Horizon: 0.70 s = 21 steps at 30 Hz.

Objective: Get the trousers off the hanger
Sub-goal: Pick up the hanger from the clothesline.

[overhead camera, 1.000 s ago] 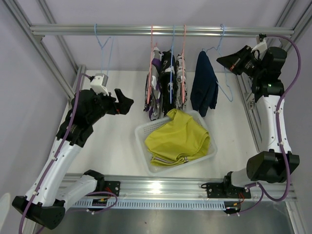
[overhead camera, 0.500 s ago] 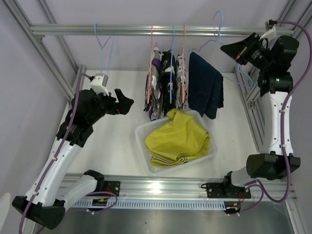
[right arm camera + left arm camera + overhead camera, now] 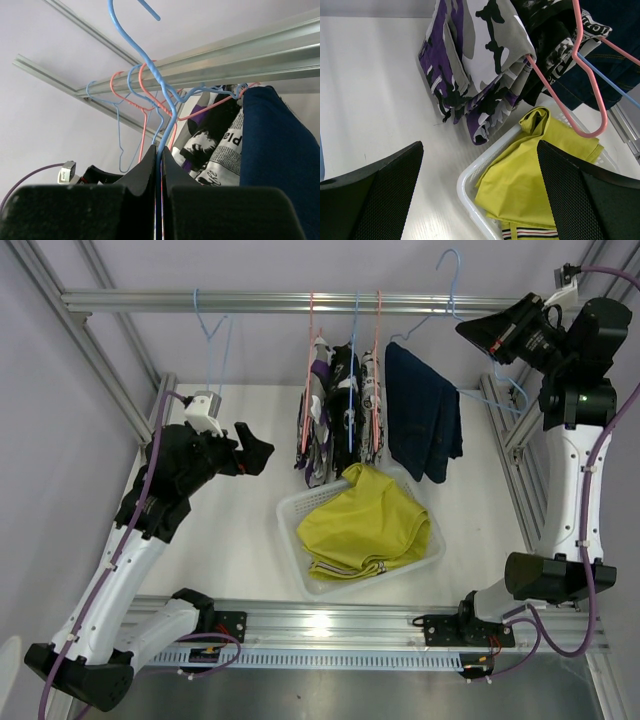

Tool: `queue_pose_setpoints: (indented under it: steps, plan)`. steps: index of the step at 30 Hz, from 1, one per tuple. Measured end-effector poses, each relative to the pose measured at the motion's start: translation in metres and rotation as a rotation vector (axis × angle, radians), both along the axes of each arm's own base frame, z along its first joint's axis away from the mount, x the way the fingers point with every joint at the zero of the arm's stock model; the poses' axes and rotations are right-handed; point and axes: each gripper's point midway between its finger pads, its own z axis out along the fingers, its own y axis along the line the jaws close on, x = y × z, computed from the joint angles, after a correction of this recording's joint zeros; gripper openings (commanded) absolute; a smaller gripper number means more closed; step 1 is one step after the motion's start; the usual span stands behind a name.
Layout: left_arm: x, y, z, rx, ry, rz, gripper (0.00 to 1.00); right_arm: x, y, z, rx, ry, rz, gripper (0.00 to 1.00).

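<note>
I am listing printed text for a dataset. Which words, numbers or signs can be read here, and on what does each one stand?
"pla": large letters, cut off by a fold, on the black-and-white print trousers, seen in the right wrist view.
The fine print beside those letters: too small to read.
The other trousers, hangers, basket and arms: no legible text in any view.

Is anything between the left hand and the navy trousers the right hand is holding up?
Yes. The patterned trousers hanging in a bunch stand between the open left hand and the navy trousers on the blue hanger.
</note>
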Motion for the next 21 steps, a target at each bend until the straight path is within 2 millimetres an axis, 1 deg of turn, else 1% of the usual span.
queue_pose_setpoints:
  steps: [3, 6, 9, 13, 15, 18, 20, 21]
  plan:
    - [-0.001, -0.001, 0.000, -0.002, 0.001, -0.006, 0.99, -0.008, 0.001, 0.006, -0.001, -0.017, 0.000, 0.00]
    - [-0.001, -0.001, 0.000, -0.002, 0.000, -0.008, 0.99, -0.019, 0.002, 0.006, -0.003, -0.039, -0.001, 0.00]
    - [-0.001, -0.002, 0.000, -0.004, 0.000, -0.013, 0.99, -0.031, 0.003, 0.001, -0.005, -0.054, -0.001, 0.00]
    - [-0.002, -0.002, 0.001, -0.005, -0.002, -0.016, 1.00, -0.039, 0.005, -0.009, -0.002, -0.050, -0.001, 0.00]
    - [-0.003, -0.002, 0.002, -0.007, -0.005, -0.019, 0.99, -0.043, 0.005, -0.010, -0.003, -0.049, -0.002, 0.00]
    - [-0.007, -0.003, 0.006, -0.013, -0.016, -0.028, 0.99, -0.053, 0.005, -0.006, -0.004, -0.060, -0.014, 0.00]
    - [-0.011, -0.005, 0.010, -0.021, -0.028, -0.046, 0.99, -0.065, 0.005, 0.001, -0.008, -0.081, -0.029, 0.00]
    - [-0.014, -0.006, 0.014, -0.028, -0.038, -0.060, 1.00, -0.074, 0.005, 0.006, -0.011, -0.095, -0.039, 0.00]
